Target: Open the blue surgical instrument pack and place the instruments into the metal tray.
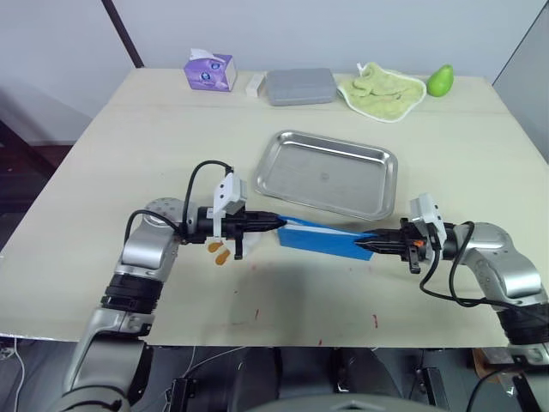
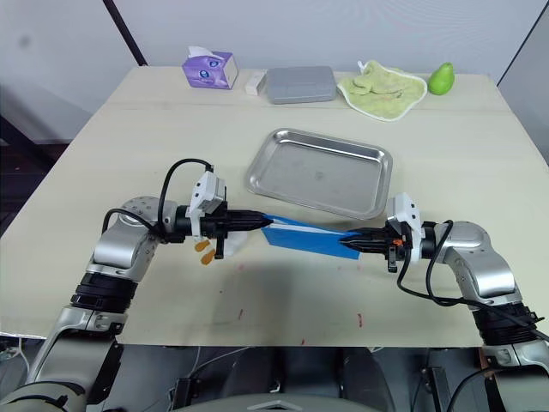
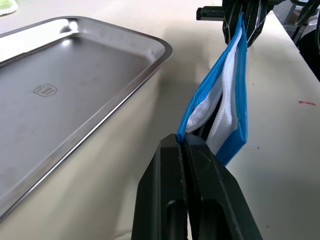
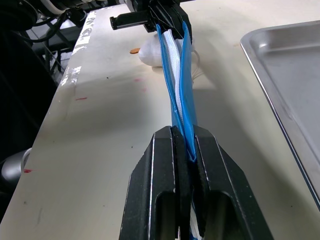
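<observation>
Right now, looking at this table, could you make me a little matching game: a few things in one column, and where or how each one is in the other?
Things:
1. blue surgical instrument pack
2. metal tray
3. grey box
4. green fruit

Places or states:
A. at the table's far right corner
B. held up between the left gripper and the right gripper
C. empty, in the middle of the table
D. at the far edge, lid shut, beside the purple tissue box

Pairs: 1-B, 2-C, 3-D, 4-A
</observation>
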